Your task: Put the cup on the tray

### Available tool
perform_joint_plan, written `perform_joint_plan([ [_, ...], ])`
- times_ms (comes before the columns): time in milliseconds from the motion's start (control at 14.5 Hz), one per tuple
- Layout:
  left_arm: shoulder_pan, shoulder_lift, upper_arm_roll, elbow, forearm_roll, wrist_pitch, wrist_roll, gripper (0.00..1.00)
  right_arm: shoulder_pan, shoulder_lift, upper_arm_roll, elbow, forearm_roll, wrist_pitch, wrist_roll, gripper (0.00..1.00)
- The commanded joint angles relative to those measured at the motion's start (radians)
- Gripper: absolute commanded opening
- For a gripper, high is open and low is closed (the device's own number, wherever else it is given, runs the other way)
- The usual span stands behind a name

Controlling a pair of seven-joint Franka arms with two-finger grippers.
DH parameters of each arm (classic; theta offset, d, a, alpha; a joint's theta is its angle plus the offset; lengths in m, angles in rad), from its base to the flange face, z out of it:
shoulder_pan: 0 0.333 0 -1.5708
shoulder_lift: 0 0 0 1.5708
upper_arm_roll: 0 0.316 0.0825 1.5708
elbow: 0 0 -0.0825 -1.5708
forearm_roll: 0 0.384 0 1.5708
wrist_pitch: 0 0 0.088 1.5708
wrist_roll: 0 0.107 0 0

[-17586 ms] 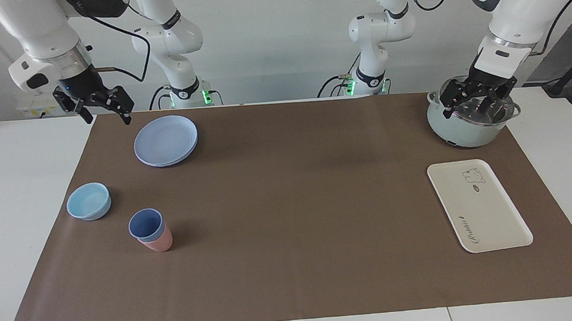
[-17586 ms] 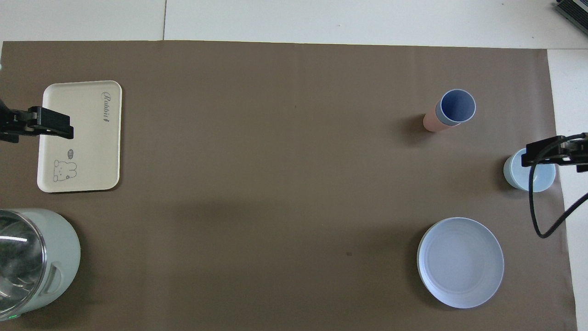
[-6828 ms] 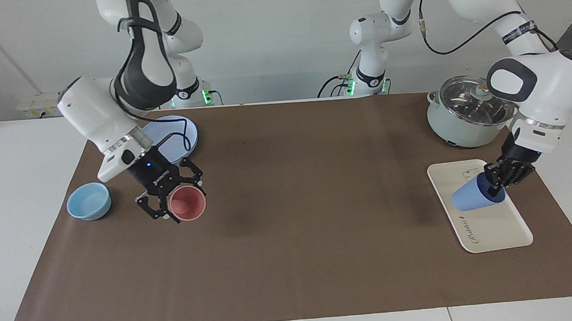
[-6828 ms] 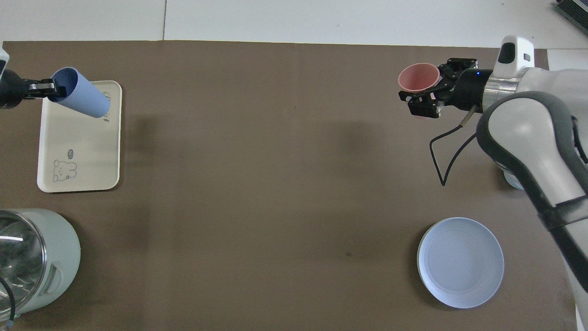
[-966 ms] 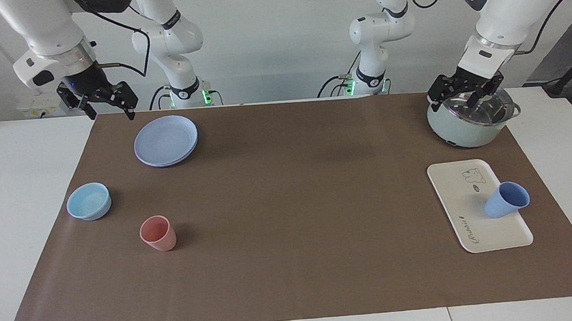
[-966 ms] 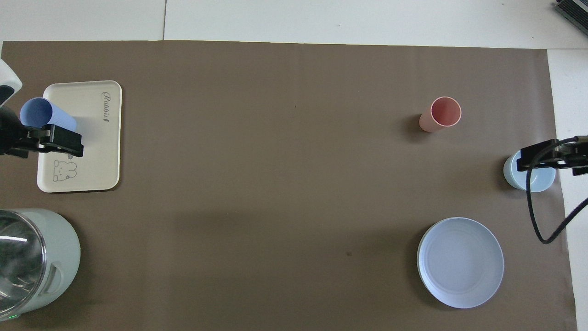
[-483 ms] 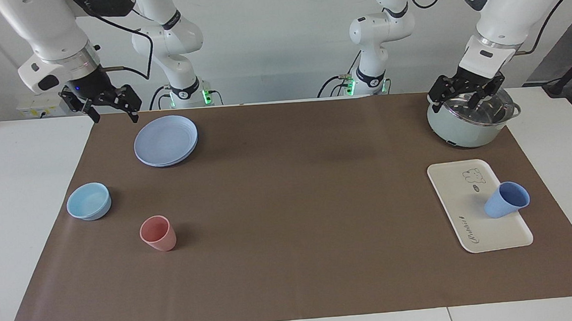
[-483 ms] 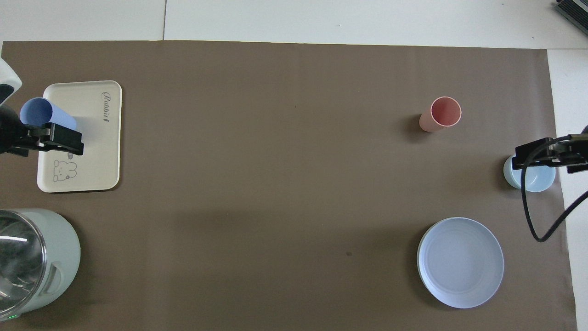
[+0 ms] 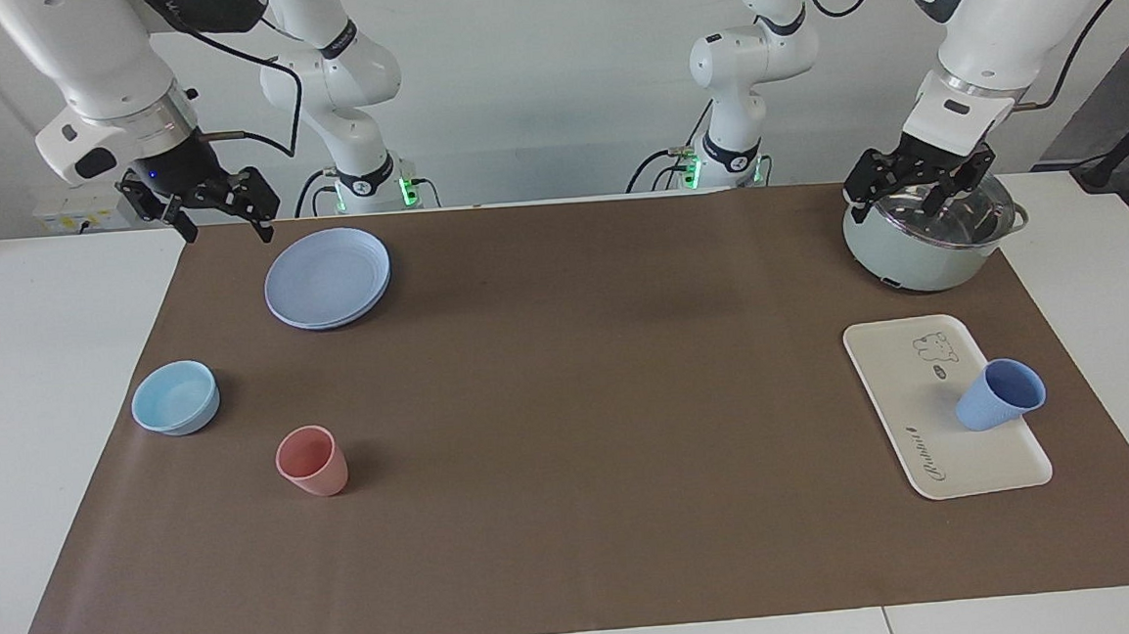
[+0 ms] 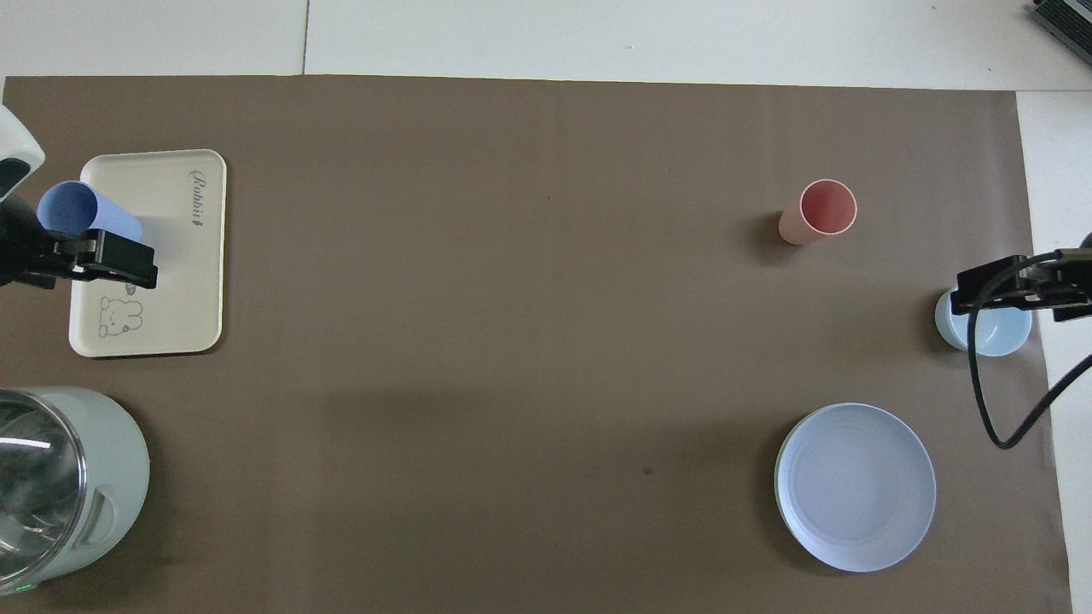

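The periwinkle-blue cup [image 9: 999,395] stands upright on the cream tray [image 9: 907,394]. Its base is on the tray and its mouth faces up. It also shows in the overhead view [image 10: 81,213] on the tray [image 10: 183,281]. My left gripper [image 9: 915,199] is open and empty, raised near the tray; it shows in the overhead view [image 10: 102,258] too. My right gripper [image 9: 228,230] is open and empty, raised beside the round plate at the right arm's end, and shows in the overhead view [image 10: 998,290].
A pale-green pot with a glass lid [image 9: 927,236] stands nearer to the robots than the tray. At the right arm's end stand a round blue plate [image 9: 327,277], a light-blue bowl [image 9: 175,398] and a salmon-pink cup [image 9: 311,461]. A brown mat [image 9: 570,405] covers the table.
The blue cup, earlier nested in the pink cup, was carried by the left gripper and released on the tray. Both grippers rose away. In the last half second nothing has visibly moved.
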State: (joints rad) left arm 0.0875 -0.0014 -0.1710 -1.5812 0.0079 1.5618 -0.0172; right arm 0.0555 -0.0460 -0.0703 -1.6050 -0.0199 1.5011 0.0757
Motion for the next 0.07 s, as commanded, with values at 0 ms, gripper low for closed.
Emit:
perform_joint_plan([
  [0,0.003,-0.017,0.001,-0.028,0.011,0.026,0.019,1.0,-0.006,-0.017,0.004,-0.013,0.014,0.016,-0.001,1.0],
])
